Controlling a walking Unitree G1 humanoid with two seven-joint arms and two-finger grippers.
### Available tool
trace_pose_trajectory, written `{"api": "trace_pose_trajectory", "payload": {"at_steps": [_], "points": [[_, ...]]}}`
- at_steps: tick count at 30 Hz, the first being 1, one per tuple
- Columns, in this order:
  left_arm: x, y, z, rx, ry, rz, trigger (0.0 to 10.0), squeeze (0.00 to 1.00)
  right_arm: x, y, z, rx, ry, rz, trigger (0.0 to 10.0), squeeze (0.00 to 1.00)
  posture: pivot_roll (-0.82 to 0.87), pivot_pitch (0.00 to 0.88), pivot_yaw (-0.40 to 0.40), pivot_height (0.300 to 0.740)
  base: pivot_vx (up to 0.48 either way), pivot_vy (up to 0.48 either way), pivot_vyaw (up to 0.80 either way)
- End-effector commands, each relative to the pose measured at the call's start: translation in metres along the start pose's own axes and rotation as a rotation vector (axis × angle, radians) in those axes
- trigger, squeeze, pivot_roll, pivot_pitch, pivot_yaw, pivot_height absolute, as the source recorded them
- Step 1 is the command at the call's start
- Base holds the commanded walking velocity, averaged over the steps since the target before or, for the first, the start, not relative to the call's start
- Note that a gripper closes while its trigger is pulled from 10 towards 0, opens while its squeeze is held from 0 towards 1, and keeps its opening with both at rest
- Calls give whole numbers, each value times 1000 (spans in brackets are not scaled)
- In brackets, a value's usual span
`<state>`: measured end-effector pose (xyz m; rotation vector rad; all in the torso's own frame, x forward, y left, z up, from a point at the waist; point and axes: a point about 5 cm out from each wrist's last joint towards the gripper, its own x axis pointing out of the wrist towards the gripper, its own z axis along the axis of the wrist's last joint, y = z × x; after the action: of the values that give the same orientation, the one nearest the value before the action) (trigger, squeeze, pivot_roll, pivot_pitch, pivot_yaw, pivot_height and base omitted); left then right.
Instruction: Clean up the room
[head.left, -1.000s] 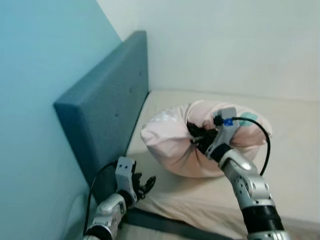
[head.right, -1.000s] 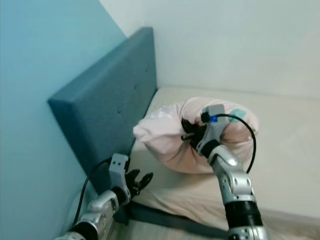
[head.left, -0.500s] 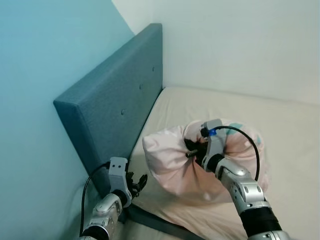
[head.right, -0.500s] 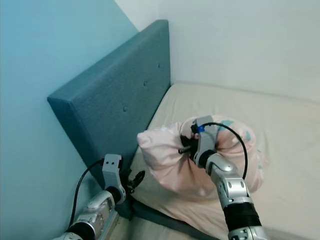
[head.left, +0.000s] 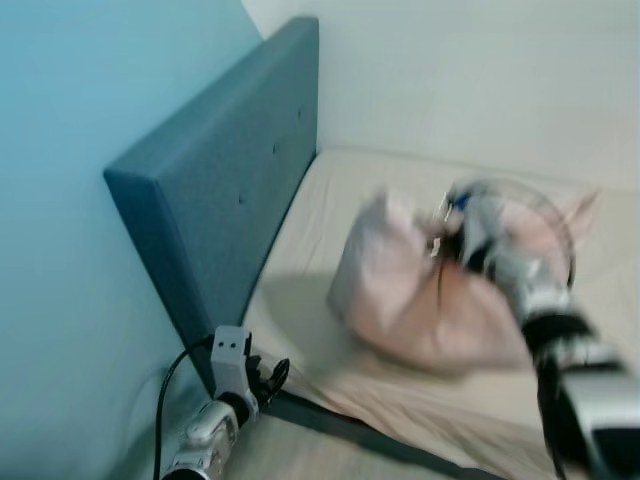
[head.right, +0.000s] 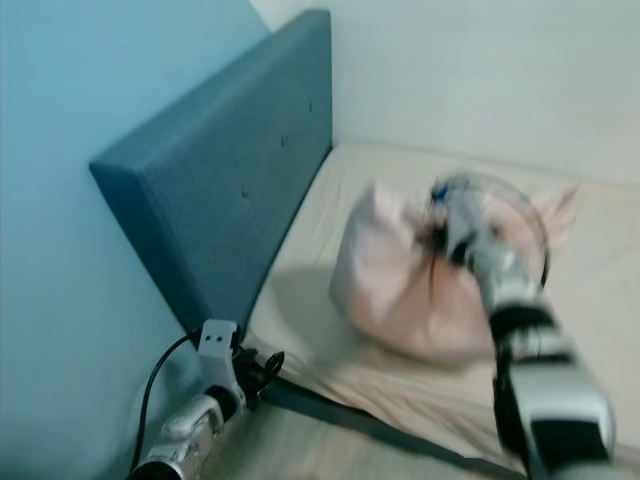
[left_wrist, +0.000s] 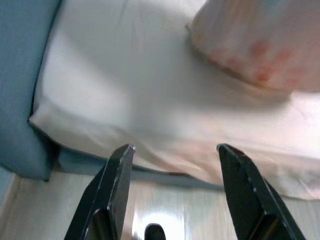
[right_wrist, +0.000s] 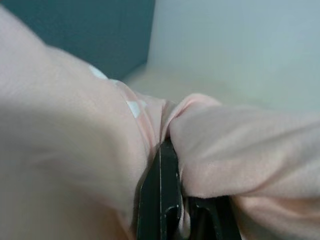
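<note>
left eye view: right gripper (right_wrist: 172, 197) fingers clamped on pink pillow (head.left: 420, 300), blurred, centre-right over cream bed (head.left: 330, 210); teal headboard (head.left: 220, 190) left; left gripper (left_wrist: 175, 195) fingers apart, lower left.

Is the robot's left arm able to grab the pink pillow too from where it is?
Probably not yet. The left gripper hangs low at the bed's corner by the headboard, open, while the pink pillow sits farther across the mattress in the right gripper. Nothing blocks the way.
</note>
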<state>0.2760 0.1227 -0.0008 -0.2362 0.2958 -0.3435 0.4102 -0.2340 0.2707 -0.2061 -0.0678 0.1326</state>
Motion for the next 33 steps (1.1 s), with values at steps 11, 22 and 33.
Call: {"api": "trace_pose_trajectory", "payload": {"at_steps": [11, 22, 33], "points": [[-17, 19, -3, 23, -23, 62, 10000, 0, -8, 65, 213, 312, -815, 507, 10000, 0, 26, 200, -47, 740, 0, 0, 0], [-28, 21, -11, 30, -2, 47, 10000, 0, -38, 172, 0, 191, -393, 804, 10000, 0, 18, 210, 9, 740, 0, 0, 0], [-25, 19, -8, 29, 4, 23, 10000, 0, -60, 154, -58, 251, -199, 617, 10000, 0, -10, 203, 20, 740, 0, 0, 0]]}}
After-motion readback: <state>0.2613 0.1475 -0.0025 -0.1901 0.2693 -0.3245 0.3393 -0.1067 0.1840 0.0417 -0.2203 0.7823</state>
